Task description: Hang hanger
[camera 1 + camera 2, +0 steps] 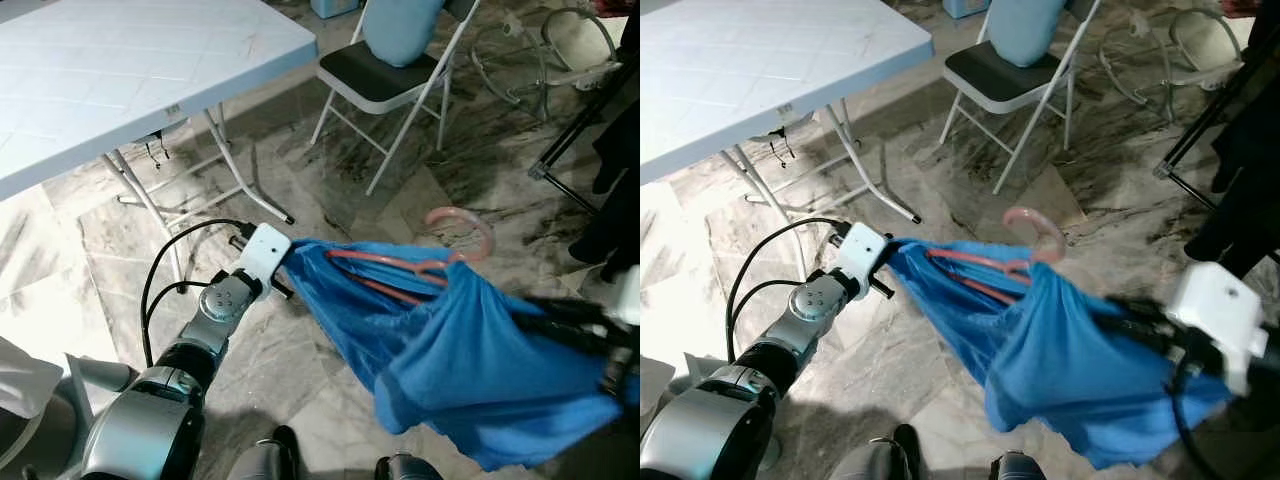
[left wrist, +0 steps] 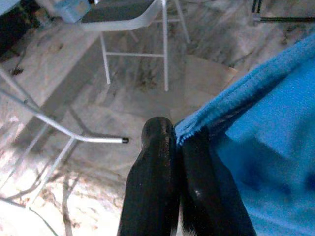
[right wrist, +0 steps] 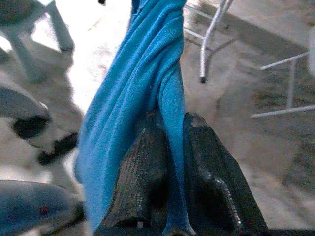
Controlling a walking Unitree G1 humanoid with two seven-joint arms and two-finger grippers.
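Though hidden in wrist views, pink hanger (image 1: 440,255) inside blue garment (image 1: 470,350).

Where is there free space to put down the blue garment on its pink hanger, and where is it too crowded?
The white folding table's top looks bare. The marble floor is free between table legs and grey folding chair. It is crowded further right: black tripod leg and metal rack. Both grippers, left and right, pinch the blue garment carrying the pink hanger.

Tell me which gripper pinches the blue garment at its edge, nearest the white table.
The left gripper: it clamps the blue garment's hem beside the white table; the right gripper grips bunched cloth farther away.
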